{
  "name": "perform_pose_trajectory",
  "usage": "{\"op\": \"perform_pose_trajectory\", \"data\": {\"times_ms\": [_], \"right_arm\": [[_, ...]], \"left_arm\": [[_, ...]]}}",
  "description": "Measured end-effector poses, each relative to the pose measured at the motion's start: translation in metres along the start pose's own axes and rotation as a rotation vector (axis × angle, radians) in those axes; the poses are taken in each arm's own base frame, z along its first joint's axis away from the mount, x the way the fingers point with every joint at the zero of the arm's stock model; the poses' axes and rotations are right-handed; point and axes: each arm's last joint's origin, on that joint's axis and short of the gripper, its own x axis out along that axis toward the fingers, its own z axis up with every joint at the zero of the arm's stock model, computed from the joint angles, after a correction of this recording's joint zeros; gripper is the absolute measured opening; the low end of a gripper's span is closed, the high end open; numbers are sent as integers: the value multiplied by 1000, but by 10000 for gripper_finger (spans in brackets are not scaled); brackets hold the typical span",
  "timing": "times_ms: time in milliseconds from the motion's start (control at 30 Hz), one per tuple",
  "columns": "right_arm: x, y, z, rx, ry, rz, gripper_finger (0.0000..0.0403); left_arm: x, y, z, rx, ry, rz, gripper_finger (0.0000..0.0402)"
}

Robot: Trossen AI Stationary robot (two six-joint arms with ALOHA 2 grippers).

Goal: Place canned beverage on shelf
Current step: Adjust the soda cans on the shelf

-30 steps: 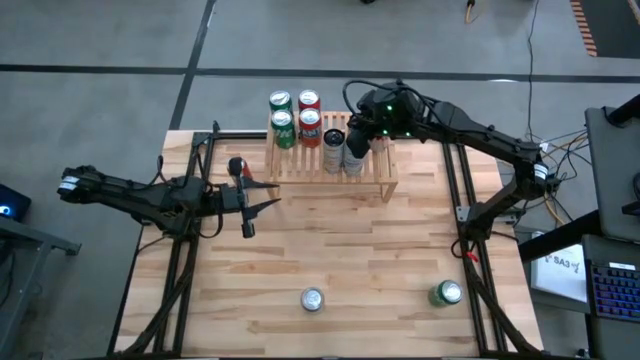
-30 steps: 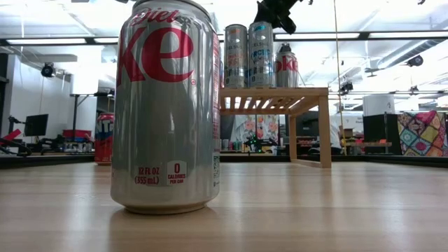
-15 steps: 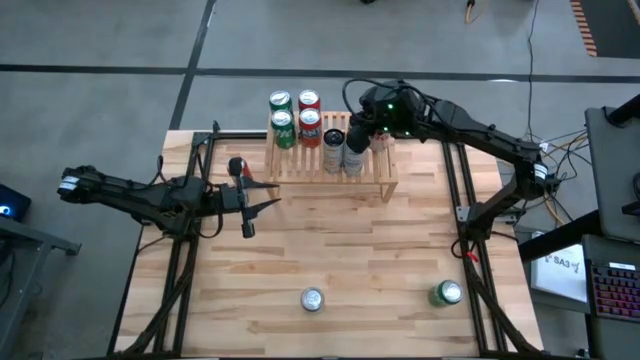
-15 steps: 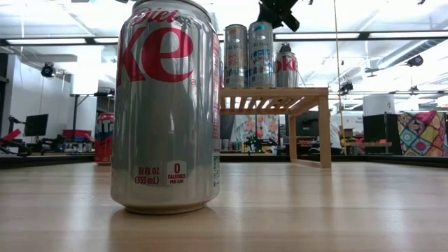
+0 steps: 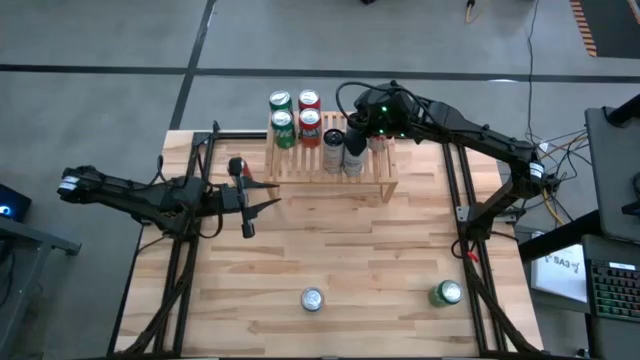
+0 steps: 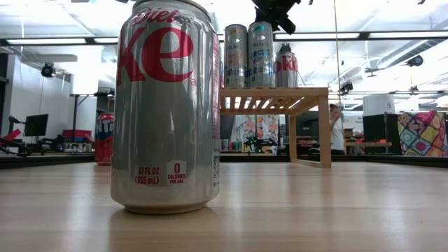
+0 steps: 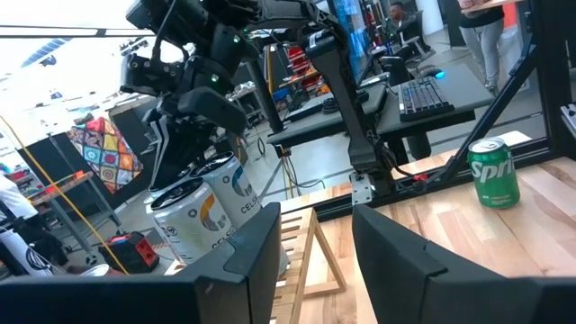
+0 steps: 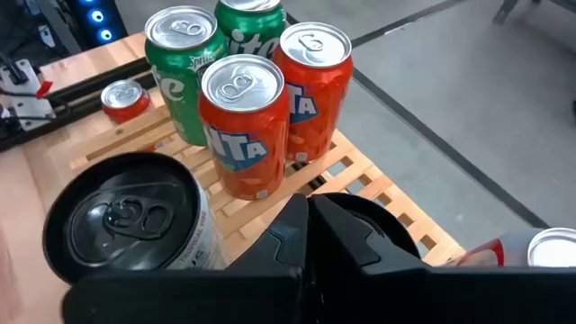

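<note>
High view. Table: light wood planks. Shelf: slatted wood rack at the far edge. On its left part, two green cans beside two red cans, in a two-by-two block. Toward the middle, two silver cans side by side. Right gripper: above the shelf, just behind the silver cans, fingers closed and empty. Left gripper: high over the table in front of the shelf's left end, part-open, holding nothing. Small red can: on the table near the left gripper, beside the shelf's left end. Near edge of the table: a silver Coke can in the middle, a Sprite can to the right, well apart.

Low view. Coke can upright, filling the foreground. Shelf behind it with three silver cans visible on top; the right gripper hangs above them.

Left wrist view. Own fingers apart with nothing between. Beyond them the silver cans on the shelf, the right arm over them; Sprite can upright farther off.

Right wrist view. Closed gripper over the slats. One silver can just beside it; the red cans and green cans stand close together beyond. A further can at the frame's edge, possibly red and silver, is mostly cut off.
</note>
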Motion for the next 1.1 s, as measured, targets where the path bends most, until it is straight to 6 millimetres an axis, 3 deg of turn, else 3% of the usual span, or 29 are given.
{"op": "perform_pose_trajectory", "data": {"times_ms": [667,1100], "right_arm": [[-4,4,1,-90,-3,57,9],[-40,-2,14,-75,-9,55,9]], "left_arm": [[0,0,0,0,1,0,125],[0,0,0,0,1,0,125]]}}
